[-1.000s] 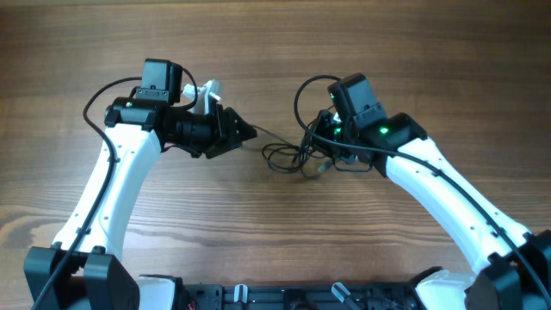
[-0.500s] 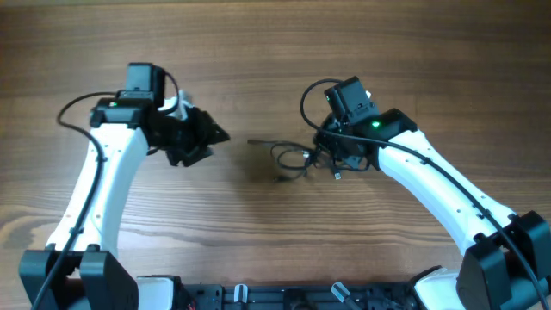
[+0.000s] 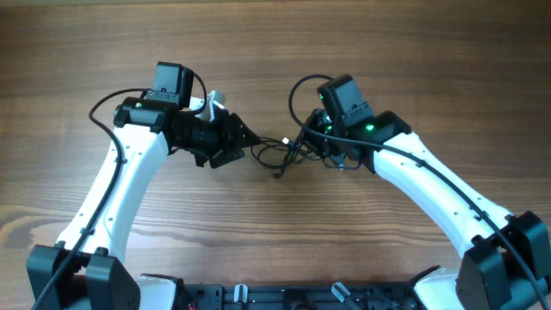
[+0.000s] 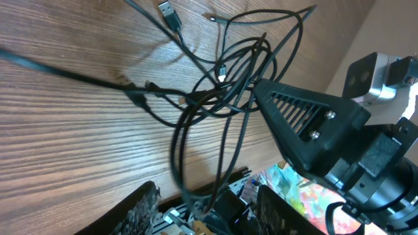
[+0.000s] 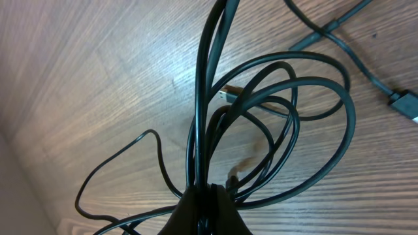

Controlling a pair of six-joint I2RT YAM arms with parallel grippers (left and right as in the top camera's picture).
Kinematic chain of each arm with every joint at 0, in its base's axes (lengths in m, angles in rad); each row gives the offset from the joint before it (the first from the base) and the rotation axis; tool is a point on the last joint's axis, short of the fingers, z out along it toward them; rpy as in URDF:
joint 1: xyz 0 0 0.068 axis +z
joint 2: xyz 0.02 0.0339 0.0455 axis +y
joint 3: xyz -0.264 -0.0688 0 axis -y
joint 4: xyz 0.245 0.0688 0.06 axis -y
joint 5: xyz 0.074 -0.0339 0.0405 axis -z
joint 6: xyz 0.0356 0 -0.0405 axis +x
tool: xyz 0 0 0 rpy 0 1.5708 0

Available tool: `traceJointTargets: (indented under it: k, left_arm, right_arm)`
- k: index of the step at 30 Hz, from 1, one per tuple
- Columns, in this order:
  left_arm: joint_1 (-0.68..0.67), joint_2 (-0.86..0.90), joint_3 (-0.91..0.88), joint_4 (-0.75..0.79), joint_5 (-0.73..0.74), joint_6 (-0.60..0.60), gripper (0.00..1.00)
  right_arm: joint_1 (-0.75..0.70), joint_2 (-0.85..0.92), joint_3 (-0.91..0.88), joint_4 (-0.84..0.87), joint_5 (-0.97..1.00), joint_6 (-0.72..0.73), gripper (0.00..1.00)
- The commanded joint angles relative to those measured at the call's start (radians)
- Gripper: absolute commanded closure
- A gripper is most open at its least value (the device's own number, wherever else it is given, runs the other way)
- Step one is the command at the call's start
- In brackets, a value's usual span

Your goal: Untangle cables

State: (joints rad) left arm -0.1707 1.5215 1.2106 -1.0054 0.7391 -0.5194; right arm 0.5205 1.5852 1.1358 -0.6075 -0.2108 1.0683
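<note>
Cables slack again: left gripper back at tangle, jaws half apart around strands, gripping nothing; right gripper clamped on loops. Fresh pull likely next.

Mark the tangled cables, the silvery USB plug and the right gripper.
cables [image 5: 210, 52], right wrist view, on the upright strands
USB plug [image 4: 168, 12], left wrist view, on its silvery shell
right gripper [image 5: 205, 196], right wrist view, between its shut fingertips clamping the cables

Black cables, silvery plug. Table brown, streaked wood grain. Left arm, right arm white, black wrists; green light on right.
</note>
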Motion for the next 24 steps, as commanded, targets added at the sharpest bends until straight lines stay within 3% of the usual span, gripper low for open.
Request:
traceJointTargets:
  k: [1,5,12,16,19,24]
  left_arm:
    - [-0.024,0.005,-0.001,0.006,0.016,-0.024,0.5]
    - [-0.043,0.005,-0.001,0.006,-0.069,-0.072,0.51]
    - [-0.108,0.005,-0.001,0.047,-0.072,-0.073,0.55]
    - [-0.119,0.005,-0.001,0.06,-0.078,-0.073,0.73]
    - [-0.119,0.005,-0.001,0.06,-0.1,-0.073,0.96]
    - [-0.113,0.005,-0.001,0.055,-0.228,-0.073,0.96]
  right_arm:
    - [0.016,0.006,0.003,0.006,-0.024,-0.02,0.95]
    - [0.02,0.006,0.003,0.006,-0.031,-0.018,0.96]
    - [0.02,0.006,0.003,0.013,-0.054,-0.019,0.95]
    - [0.02,0.006,0.003,0.012,-0.054,-0.021,0.95]
    - [0.02,0.006,0.003,0.008,-0.053,-0.024,0.95]
    - [0.02,0.006,0.003,-0.043,0.017,-0.058,0.95]
